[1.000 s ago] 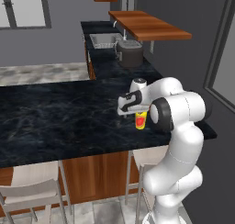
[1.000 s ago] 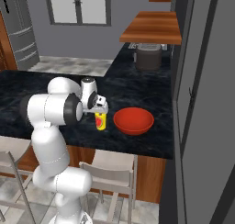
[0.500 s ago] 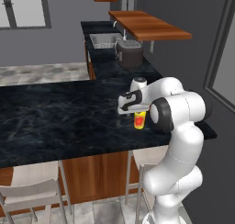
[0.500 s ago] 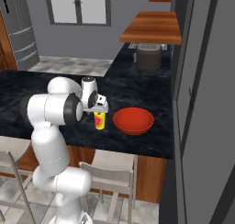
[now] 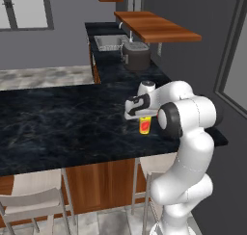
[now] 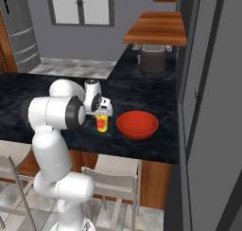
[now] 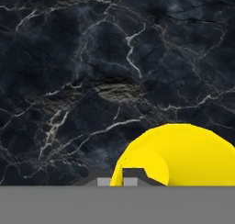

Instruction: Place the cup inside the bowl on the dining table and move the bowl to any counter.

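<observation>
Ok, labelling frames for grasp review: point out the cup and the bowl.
cup (image 6: 101,124): right base view, its yellow side by the red mark.
bowl (image 6: 137,123): right base view, its red inside.

The small yellow cup (image 6: 101,123) with a red mark stands upright under the jaws on the black table (image 6: 47,88); the wide red bowl (image 6: 137,124) sits nearby.

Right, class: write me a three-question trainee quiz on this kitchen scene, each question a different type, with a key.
1. True or false: the small yellow cup already sits inside the wide red bowl.
2. The two-finger gripper is: A) open above the bowl, B) shut on the cup, C) shut on nothing.
3. What surface does the bowl rest on?

Key: 1 false, the cup stands beside the bowl; 2 B; 3 the black marble-veined dining table.
</observation>
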You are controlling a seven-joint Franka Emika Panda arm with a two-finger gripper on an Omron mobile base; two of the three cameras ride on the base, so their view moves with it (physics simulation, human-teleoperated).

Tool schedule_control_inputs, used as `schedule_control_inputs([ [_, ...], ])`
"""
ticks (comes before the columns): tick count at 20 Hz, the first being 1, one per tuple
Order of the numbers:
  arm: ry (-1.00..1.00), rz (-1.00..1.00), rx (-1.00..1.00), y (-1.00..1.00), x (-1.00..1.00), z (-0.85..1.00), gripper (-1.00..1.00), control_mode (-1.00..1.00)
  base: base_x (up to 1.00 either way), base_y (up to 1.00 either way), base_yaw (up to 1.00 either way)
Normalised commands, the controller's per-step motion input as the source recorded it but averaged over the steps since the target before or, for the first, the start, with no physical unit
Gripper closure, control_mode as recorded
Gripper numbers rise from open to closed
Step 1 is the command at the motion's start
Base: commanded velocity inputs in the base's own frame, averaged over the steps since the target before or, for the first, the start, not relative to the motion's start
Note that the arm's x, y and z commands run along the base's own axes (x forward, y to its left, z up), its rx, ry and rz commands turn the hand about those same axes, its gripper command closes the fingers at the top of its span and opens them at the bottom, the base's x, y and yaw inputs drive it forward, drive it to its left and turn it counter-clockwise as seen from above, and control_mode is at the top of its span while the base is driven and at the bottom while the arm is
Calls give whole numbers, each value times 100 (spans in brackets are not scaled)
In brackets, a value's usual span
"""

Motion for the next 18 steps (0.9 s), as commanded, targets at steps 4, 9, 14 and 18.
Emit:
schedule_control_inputs([
  [4, -6, 6, 0, -3, -1, 8, 100, -100, 0, 0, 0],
  [9, -3, 6, 0, -1, -2, 24, 100, -100, 0, 0, 0],
  [14, 0, 5, 0, 0, -3, 32, 100, -100, 0, 0, 0],
  [18, 0, 1, 0, 0, -21, 32, 100, -100, 0, 0, 0],
])
